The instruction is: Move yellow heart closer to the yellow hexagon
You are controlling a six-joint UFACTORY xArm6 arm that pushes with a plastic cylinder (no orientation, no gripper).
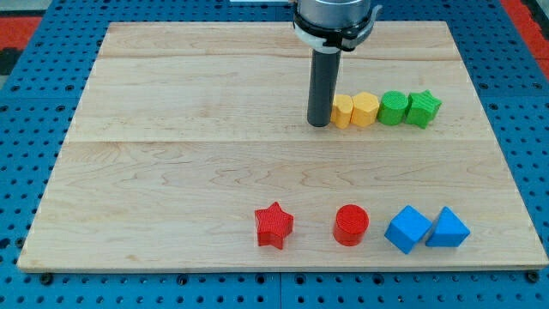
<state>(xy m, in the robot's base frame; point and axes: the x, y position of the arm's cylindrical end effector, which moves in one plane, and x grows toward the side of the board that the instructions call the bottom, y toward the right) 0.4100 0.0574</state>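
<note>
Along the view's bottom edge of the wooden table, a red star, a red cylinder and two blue blocks, a blue cube and a blue angular block touching at its right, sit in a loose row. Farther up, toward the view's top right, four blocks form a tight line: the yellow heart sits against the left side of the yellow hexagon, followed by a green round block and a green star-like block at the view's right end. The arm carries no gripper, so nothing is grasped or clamped; its dark rod comes down from the view's top, and my tip rests on the table just beside the yellow heart's left side, either touching it or barely apart, which cannot be told from this angle. Blue pegboard surrounds the table.
</note>
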